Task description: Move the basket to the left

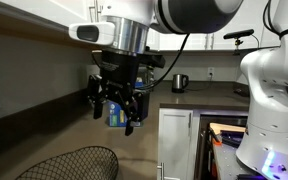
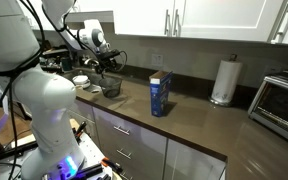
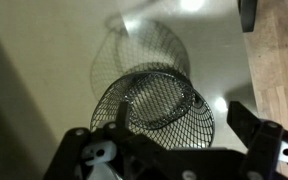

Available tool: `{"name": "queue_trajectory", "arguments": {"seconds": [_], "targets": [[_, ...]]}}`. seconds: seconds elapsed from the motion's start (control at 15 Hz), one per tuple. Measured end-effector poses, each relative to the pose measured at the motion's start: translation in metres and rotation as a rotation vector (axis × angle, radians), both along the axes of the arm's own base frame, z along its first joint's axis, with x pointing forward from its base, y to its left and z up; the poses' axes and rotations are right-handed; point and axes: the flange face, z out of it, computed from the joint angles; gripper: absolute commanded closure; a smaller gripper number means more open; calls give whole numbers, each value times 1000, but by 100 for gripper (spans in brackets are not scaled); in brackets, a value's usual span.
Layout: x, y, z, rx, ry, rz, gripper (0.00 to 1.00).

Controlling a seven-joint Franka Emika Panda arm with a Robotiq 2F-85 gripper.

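Note:
The basket (image 3: 154, 100) is a round black wire-mesh bowl standing upright on the counter. It shows in both exterior views (image 1: 69, 165) (image 2: 111, 88). My gripper (image 1: 114, 110) hangs a little above it, open and empty. In the wrist view the gripper (image 3: 184, 122) has one finger over the basket's near rim and the other off to the right of it. It also shows above the basket in an exterior view (image 2: 106, 65). I see no contact with the mesh.
A blue printed carton (image 2: 160, 95) stands on the brown counter (image 2: 199, 125), with a paper towel roll (image 2: 222, 80) and a toaster oven (image 2: 281, 100) beyond. A kettle (image 1: 180, 82) sits at the back. A white bowl (image 2: 80, 80) lies near the basket.

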Motion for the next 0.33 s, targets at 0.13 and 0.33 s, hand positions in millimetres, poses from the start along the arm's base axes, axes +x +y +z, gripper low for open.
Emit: {"name": "queue_trajectory", "arguments": {"seconds": [0.13, 0.33], "targets": [[3, -14, 6, -18, 51, -43, 0], [5, -30, 17, -29, 105, -94, 0]]}}
